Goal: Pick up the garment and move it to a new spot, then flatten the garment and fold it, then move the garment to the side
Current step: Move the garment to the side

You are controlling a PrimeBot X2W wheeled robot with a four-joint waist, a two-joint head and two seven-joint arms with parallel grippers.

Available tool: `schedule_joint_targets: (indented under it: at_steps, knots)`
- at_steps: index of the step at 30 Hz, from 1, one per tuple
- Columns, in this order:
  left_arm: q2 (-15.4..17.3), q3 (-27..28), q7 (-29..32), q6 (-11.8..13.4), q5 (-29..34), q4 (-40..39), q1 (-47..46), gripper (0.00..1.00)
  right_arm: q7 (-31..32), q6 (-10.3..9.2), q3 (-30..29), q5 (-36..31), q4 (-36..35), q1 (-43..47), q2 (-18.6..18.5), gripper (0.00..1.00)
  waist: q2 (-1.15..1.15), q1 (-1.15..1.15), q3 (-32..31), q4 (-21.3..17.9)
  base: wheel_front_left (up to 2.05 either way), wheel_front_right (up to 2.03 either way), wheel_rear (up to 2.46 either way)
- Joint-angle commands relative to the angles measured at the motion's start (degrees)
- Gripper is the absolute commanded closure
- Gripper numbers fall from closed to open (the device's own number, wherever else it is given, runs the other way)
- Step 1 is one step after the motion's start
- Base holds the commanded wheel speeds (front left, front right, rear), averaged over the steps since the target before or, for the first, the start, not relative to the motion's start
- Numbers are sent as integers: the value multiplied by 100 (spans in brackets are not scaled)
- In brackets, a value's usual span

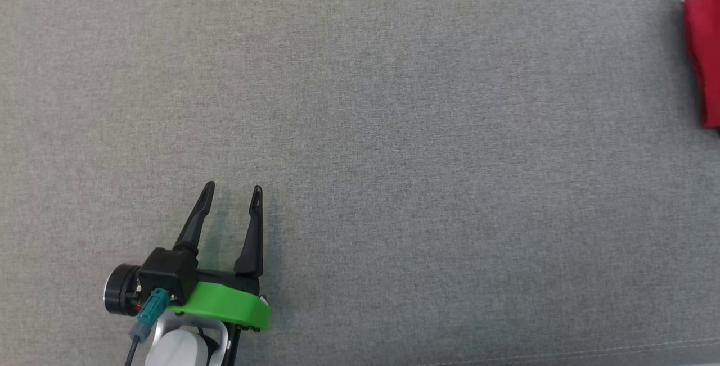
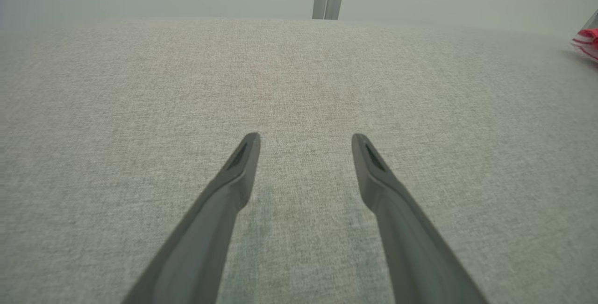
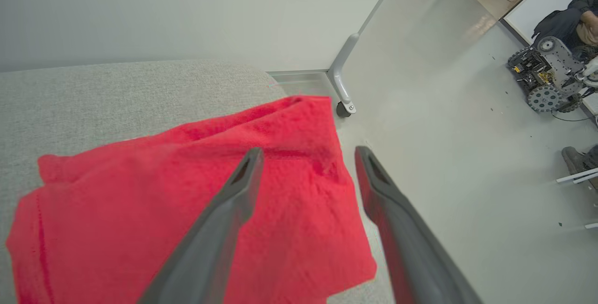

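The garment (image 1: 703,51) is a red cloth, folded, lying at the far right edge of the grey padded surface (image 1: 360,102). The left wrist view catches a sliver of the garment (image 2: 586,42) far right. My left gripper (image 1: 233,193) rests low at the lower left, open, nothing between its fingers, far from the cloth; in its own view the left gripper (image 2: 306,138) hovers over bare fabric. In the right wrist view the right gripper (image 3: 306,152) stands open just above the garment (image 3: 163,192), its fingers apart over the cloth's corner at the surface's edge, holding nothing.
Beyond the surface's right edge lies a pale floor (image 3: 444,108) with a white frame leg on a caster (image 3: 343,84). A small wheeled machine (image 3: 542,75) and a seated person's shoe (image 3: 577,159) are farther off. A seam (image 1: 590,349) runs along the surface's near edge.
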Motion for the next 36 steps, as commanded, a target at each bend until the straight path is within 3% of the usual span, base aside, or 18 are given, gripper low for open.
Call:
schedule_joint_targets:
  at_steps: [1,9,14,25,32,36]
  knots:
    - [48,8,0,26,17,-12,-95,0,-71,-12,-122,-159,3,46,55,0,0,0,21,14,0,0,0]
    - [66,-18,0,72,-14,0,-105,0,-204,-11,-380,-498,-51,-22,372,0,0,0,-51,-73,0,0,0]
    - [89,13,-6,87,-58,-6,-157,0,-488,-11,-231,-436,-148,-42,605,0,0,0,-196,-123,0,0,0]
    - [35,442,-48,290,-281,218,-343,0,-1838,-11,868,227,-280,281,1166,0,0,0,-950,-107,0,0,0]
    - [-109,791,-47,482,-431,524,-142,0,-2781,-11,1639,726,-396,991,1722,0,0,0,-1607,42,0,0,0]
    - [-179,870,-48,458,-425,627,28,0,-3193,-11,1818,933,-455,1521,2130,0,0,0,-1909,152,0,0,0]
